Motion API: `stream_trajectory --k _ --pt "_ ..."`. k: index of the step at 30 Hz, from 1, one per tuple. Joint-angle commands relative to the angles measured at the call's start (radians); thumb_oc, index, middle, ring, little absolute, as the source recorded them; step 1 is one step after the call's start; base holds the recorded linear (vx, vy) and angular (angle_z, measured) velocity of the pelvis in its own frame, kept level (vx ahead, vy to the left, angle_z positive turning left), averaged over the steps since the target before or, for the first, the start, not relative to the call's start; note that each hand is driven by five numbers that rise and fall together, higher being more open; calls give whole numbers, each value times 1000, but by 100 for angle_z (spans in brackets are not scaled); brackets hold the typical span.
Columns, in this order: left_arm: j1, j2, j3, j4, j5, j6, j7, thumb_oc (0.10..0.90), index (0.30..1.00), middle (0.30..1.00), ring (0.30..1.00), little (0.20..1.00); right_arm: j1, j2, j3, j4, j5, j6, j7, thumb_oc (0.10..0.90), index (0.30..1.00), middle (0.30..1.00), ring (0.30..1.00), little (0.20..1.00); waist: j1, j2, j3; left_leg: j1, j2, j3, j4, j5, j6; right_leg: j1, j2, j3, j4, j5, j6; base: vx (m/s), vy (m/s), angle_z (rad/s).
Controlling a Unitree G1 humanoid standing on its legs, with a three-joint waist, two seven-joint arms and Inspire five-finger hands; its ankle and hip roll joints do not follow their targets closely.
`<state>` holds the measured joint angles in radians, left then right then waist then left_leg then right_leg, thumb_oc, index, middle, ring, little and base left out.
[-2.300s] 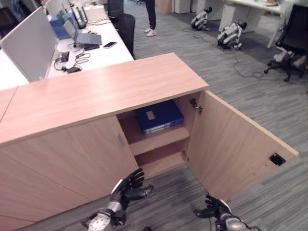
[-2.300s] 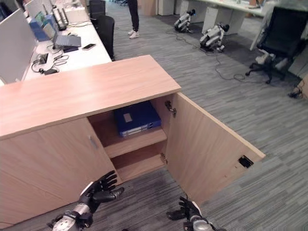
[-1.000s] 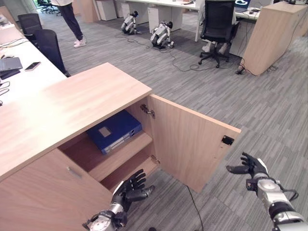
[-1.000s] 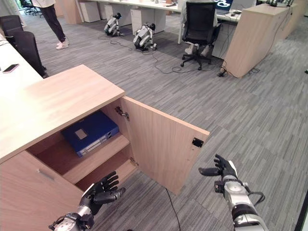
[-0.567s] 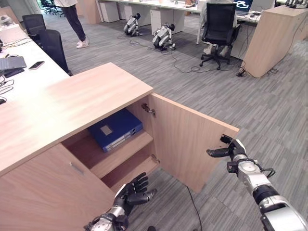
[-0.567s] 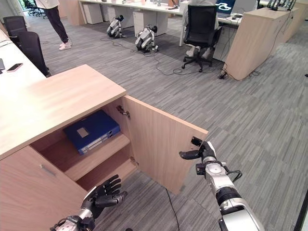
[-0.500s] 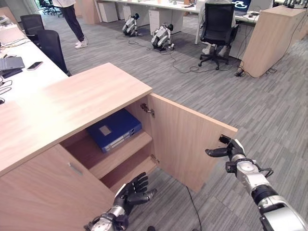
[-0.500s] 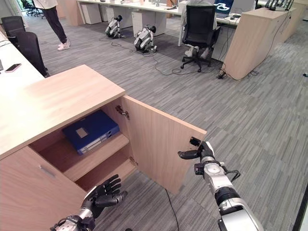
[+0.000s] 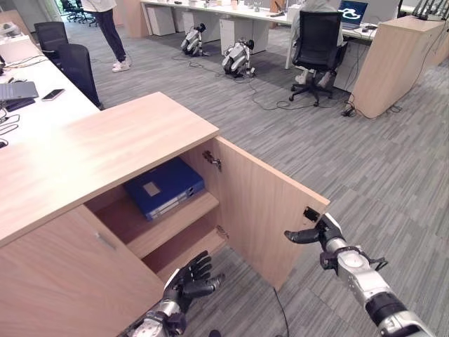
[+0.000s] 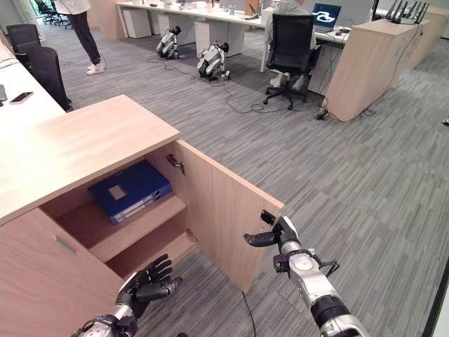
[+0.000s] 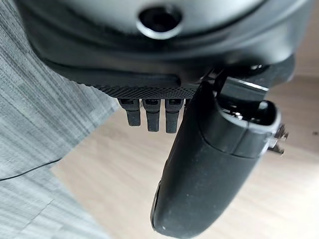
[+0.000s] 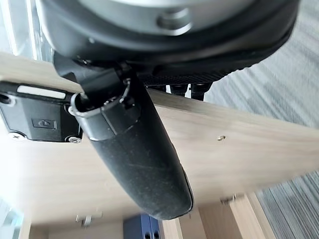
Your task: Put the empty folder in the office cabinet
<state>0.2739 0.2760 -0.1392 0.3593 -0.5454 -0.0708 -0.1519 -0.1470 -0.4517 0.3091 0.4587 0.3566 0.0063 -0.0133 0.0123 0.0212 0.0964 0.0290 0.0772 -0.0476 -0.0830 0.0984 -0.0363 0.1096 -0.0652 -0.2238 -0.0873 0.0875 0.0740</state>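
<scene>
Wooden and pale, the cabinet [image 9: 105,151] takes up the left of our head views. Our left hand [image 9: 184,286] hangs in front of it, well above the floor, fingers spread and relaxed, holding nothing; its wrist view shows the thumb and straight fingers over bare wood.

Moving right, the open half of the cabinet has two shelves. The blue folder [image 9: 165,188] lies flat on the upper shelf [image 9: 175,219], label up, spine toward us. The lower shelf [image 9: 191,249] looks bare as far as we can see into it.

Further right, the door [image 9: 266,210] stands swung out on its hinge. Our right hand [image 9: 324,233] is at the door's free edge, beside the small black catch [image 9: 311,214]; the thumb reaches across the inner face and the fingers lie behind the outer side, loosely straddling the edge, not clamped on it.

We judge that the folder is already stowed, so the step in hand is closing the door. The next move calls for pushing the free edge leftward in an arc about the hinge, keeping our left hand clear of its path.

Beyond the cabinet we see office chairs [image 9: 316,42] and a person's legs [image 9: 109,31].
</scene>
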Motion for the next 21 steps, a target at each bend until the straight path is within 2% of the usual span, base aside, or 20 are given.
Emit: stream_trajectory --k 1,4,5,6,7,8,10,13,16,17,18,19,20,21 --pt "-68 59 43 -31 -10 -79 14 800 900 900 900 900 -124 106 73 -136 -44 -117 124 800 900 900 900 900 100 -86 6 11 -82 3 87 -134 -2 -9 -41 -74 12 -99 49 -91 -46 43" --pt "-68 59 61 -15 -12 -82 27 800 900 900 900 900 -87 124 89 -165 -33 -129 129 800 900 900 900 900 139 -88 31 -52 -82 -36 107 -117 -21 -24 -56 -143 7 -97 52 -139 -37 56" --pt "-78 57 58 3 -14 -84 35 800 900 900 900 900 -80 122 93 -178 -32 -136 126 800 900 900 900 900 151 -87 48 -86 -72 -13 129 -109 -33 -23 -69 -182 4 -100 53 -208 45 108" --pt "-90 54 52 9 -12 -84 41 800 900 900 900 900 -78 115 94 -182 -35 -141 118 800 900 900 900 900 150 -87 59 -123 -58 38 157 -102 -35 -29 -84 -219 2 -99 55 -196 105 87" --pt "-104 55 45 14 -5 -84 47 800 900 900 900 900 -76 112 97 -179 -40 -145 110 800 900 900 900 900 134 -85 57 -127 -20 139 167 -103 -31 -34 -97 -260 3 -95 57 -178 156 104" --pt "-119 55 40 17 -1 -85 52 800 900 900 900 900 -77 118 101 -170 -41 -145 96 800 900 900 900 900 111 -83 58 -118 30 274 189 -112 -27 -32 -108 -304 4 -93 56 -52 156 105" --pt "-113 60 37 13 3 -85 46 800 900 900 900 900 -56 122 103 -188 -49 -142 96 800 900 900 900 900 90 -75 52 -107 68 360 232 -144 -39 -11 -108 -329 9 -110 55 8 173 159" --pt "-95 67 21 19 29 -79 41 800 900 900 900 900 -18 138 100 -235 -53 -130 110 800 900 900 900 900 82 -59 32 -77 55 364 182 -148 -33 5 -117 -380 45 -116 50 38 239 113" --pt "-97 91 16 0 54 -76 44 800 900 900 900 900 -47 172 110 -216 -46 -126 111 800 900 900 900 900 108 -71 27 -86 15 329 157 -149 2 -9 -154 -412 151 -127 71 62 235 134" --pt "-104 97 13 -4 58 -78 44 800 900 900 900 900 -61 186 122 -217 -47 -126 108 800 900 900 900 900 118 -71 27 -83 4 322 151 -155 17 -18 -169 -415 198 -128 85 110 394 151" --pt "-108 106 15 -9 61 -85 45 800 900 900 900 900 -92 216 142 -202 -48 -124 106 800 900 900 900 900 132 -65 28 -58 -24 305 125 -170 45 -54 -236 -417 331 -89 129 92 329 131" --pt "-108 107 17 -10 61 -85 46 800 900 900 900 900 -94 218 142 -200 -48 -125 106 800 900 900 900 900 131 -67 29 -56 -30 305 122 -170 49 -57 -245 -415 341 -90 135 108 314 98" --pt "-107 118 18 -14 65 -89 52 800 900 900 900 900 -124 241 159 -188 -48 -124 101 800 900 900 900 900 141 -64 36 -44 -46 284 104 -169 61 -77 -281 -408 410 -42 167 44 150 69" --pt "-109 120 17 -12 66 -88 61 800 900 900 900 900 -138 258 167 -182 -49 -123 96 800 900 900 900 900 146 -56 41 -36 -49 265 90 -164 65 -95 -289 -385 456 -24 178 -9 199 70"
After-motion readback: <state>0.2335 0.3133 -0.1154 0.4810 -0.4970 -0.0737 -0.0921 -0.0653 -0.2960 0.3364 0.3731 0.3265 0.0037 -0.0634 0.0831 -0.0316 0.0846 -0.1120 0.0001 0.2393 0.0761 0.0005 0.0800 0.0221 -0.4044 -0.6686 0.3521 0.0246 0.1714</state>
